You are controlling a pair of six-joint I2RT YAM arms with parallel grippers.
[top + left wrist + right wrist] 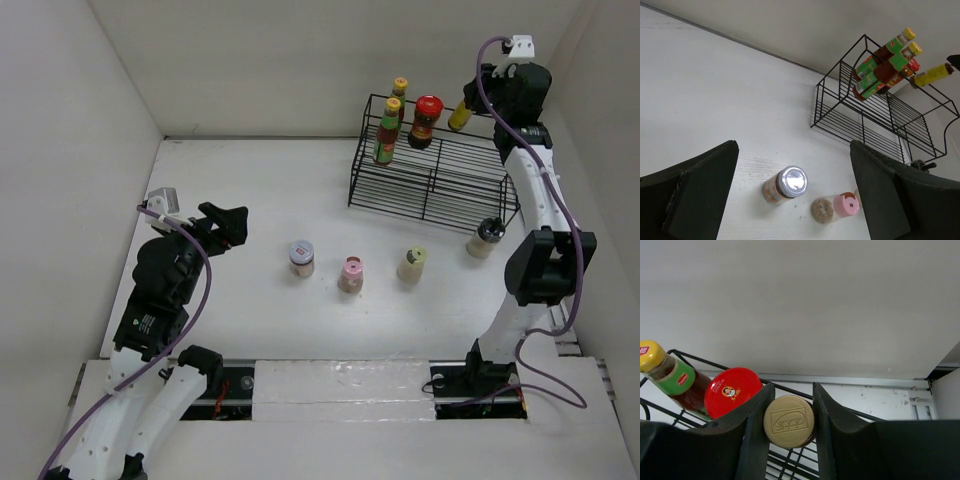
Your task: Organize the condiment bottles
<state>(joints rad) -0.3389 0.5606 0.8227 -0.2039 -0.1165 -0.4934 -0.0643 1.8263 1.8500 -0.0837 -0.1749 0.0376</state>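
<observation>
The white, faintly grained table point(250, 190) carries a black wire rack point(430, 185) with two stepped shelves of thin parallel rods, set toward the far right corner. On the upper shelf's left end stand two slim sauce bottles point(387, 132), dark red inside, with green labels and yellow caps, one behind the other. Just to their right is a squat red-lidded jar point(425, 122), its lid smooth and round.

The right end effector point(791, 405) is closed on a yellow bottle point(460, 115) at the right end of that shelf. Its dark, matte fingers point(832, 420) press both sides of the bottle's ribbed, gold-coloured round cap. Whether the bottle's base touches the wire I cannot tell.

Four short containers stand in a loose row across the middle of the table, in front of the rack and apart from each other. From left to right they are a silver-lidded jar point(302, 258) with a shiny metal top, a pink-capped bottle point(350, 274), a cream-capped bottle point(412, 264) and a black-capped bottle point(484, 238) beside the rack's near right corner.

The left end effector point(228, 226) hovers near the left edge of the table with its blocky black fingers spread wide, holding nothing.
</observation>
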